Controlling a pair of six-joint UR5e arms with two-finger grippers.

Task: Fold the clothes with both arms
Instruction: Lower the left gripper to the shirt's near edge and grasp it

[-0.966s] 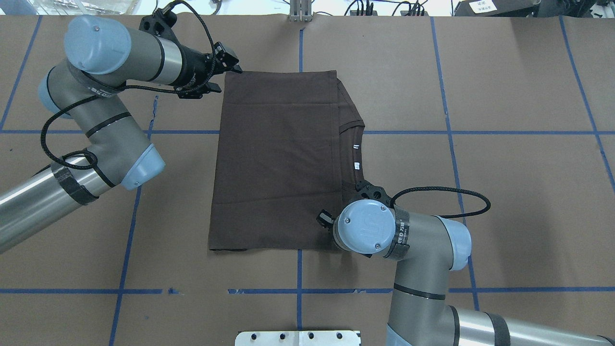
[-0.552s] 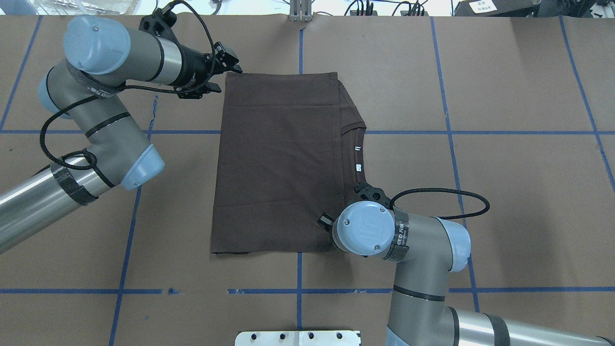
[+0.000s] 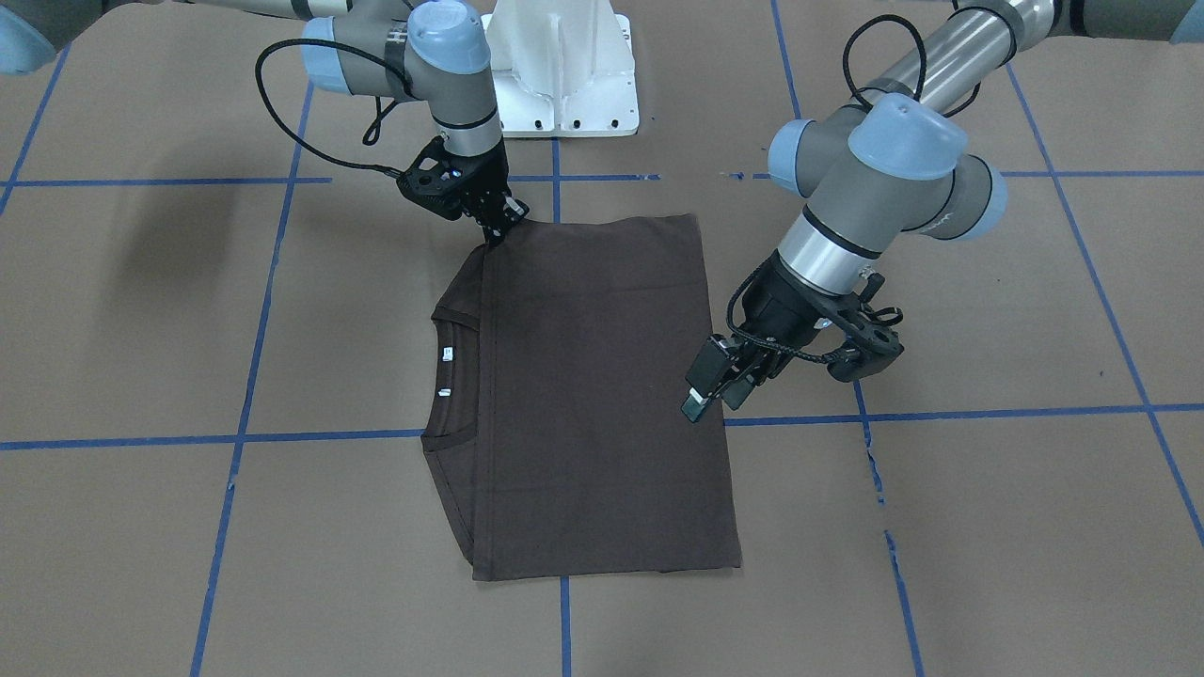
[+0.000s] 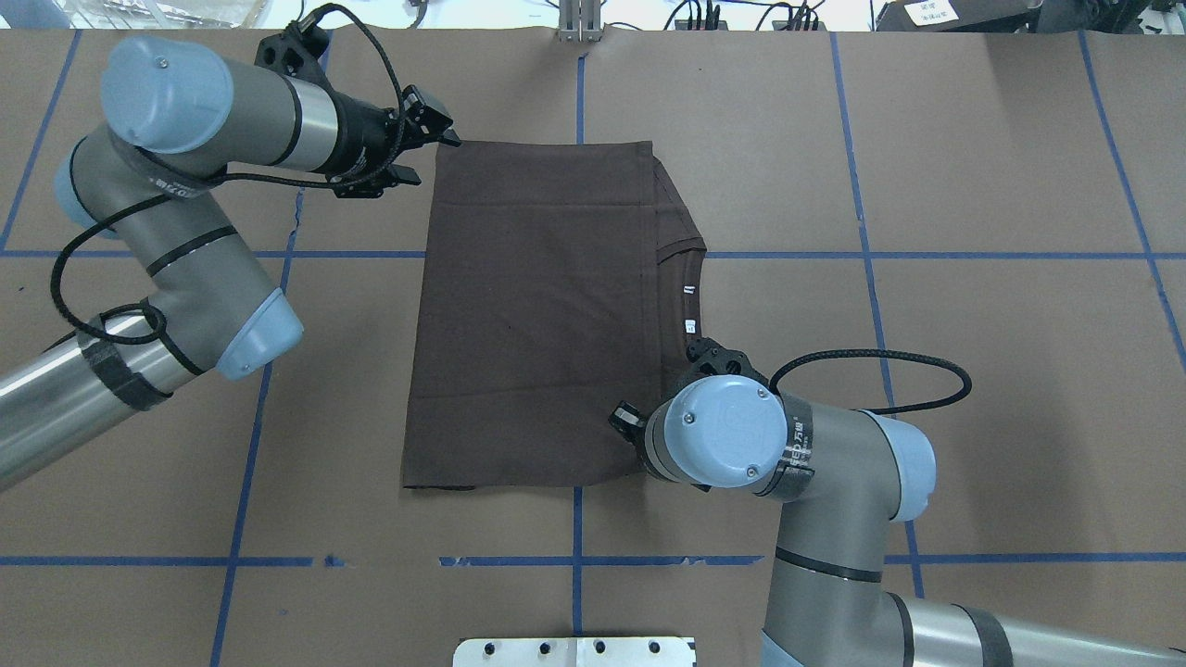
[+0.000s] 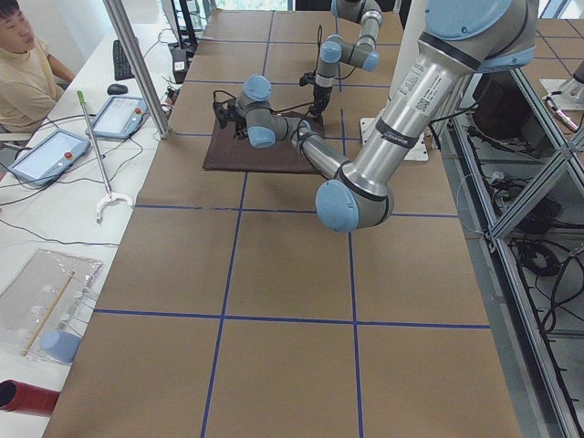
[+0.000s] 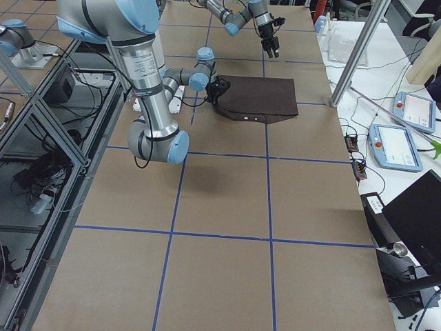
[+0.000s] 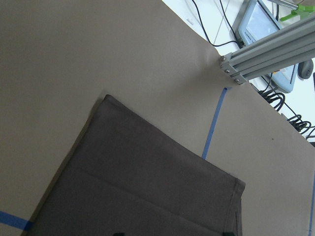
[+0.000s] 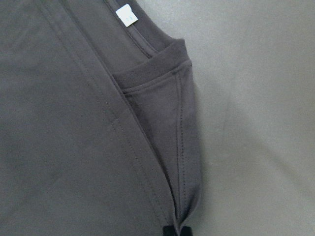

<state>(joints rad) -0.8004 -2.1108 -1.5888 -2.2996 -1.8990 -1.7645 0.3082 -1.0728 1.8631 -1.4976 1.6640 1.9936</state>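
Dark brown-grey short-sleeved cotton T-shirt [image 4: 537,315] lies folded into a flat rectangle at the centre of the overhead frame. It rests on the brown paper-covered table [image 4: 973,371], which is crossed by blue tape lines [image 4: 871,255]. The ribbed round collar [image 4: 693,278] and two small white neck labels [image 4: 688,322] show along the shirt's right edge.

Near side (bottom of overhead frame): the silver-and-grey right arm [image 4: 834,519] enters from the lower right, and its wrist covers the shirt's lower right corner. The black right gripper [image 3: 496,232] is hidden from overhead. In the front-facing view it sits at the shirt's upper left corner, fingers pressed together on the cloth. In the right wrist view the fingertips [image 8: 170,231], at the bottom edge, pinch the stitched shoulder fold below the collar.

Far side (top of overhead frame): the matching left arm [image 4: 185,185] reaches in from the left. The black left gripper [image 3: 711,404] is just beside the shirt's upper left corner in the overhead view, fingers spread with nothing between them. In the left wrist view that corner lies flat on the table.
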